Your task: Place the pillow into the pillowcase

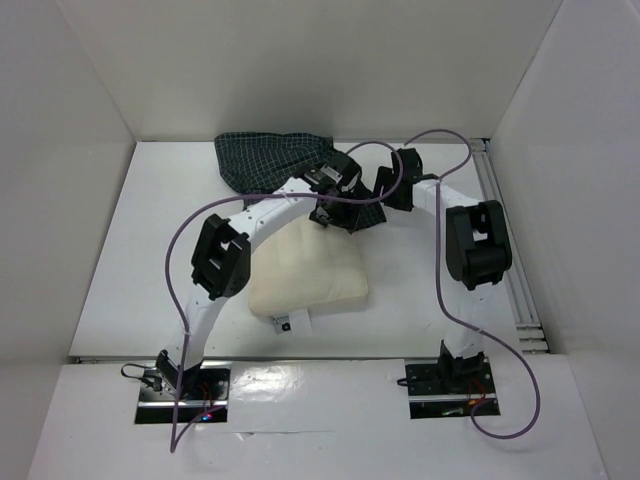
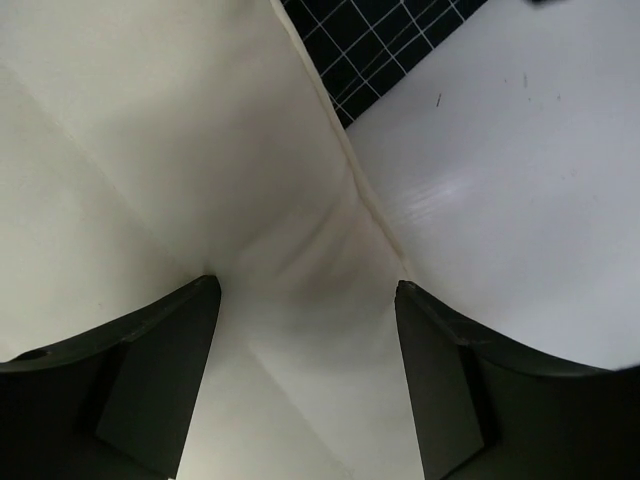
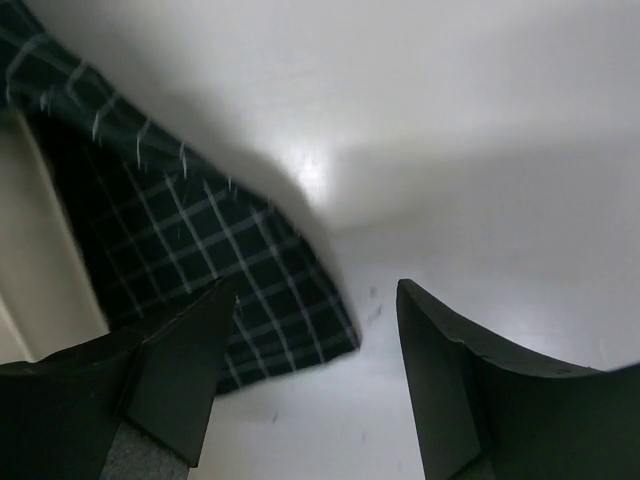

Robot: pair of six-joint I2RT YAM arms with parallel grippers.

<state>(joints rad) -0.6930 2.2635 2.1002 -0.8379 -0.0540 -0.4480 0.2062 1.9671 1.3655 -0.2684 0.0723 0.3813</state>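
While both stand wide apart with nothing held, my left gripper [image 2: 305, 290] hovers over the far edge of the pillow [image 1: 312, 268], which lies on the table [image 1: 150, 240]. My right gripper [image 3: 315, 292] hangs above a corner of the pillowcase [image 1: 262, 160], bunched just beyond, against the pillow.

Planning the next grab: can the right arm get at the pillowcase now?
Probably yes: the right gripper is open, and a corner of the pillowcase lies on bare table just ahead of it, with nothing over it.

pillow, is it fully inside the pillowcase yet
No, the pillow's cream surface lies uncovered, with the pillowcase bunched beyond its far edge.
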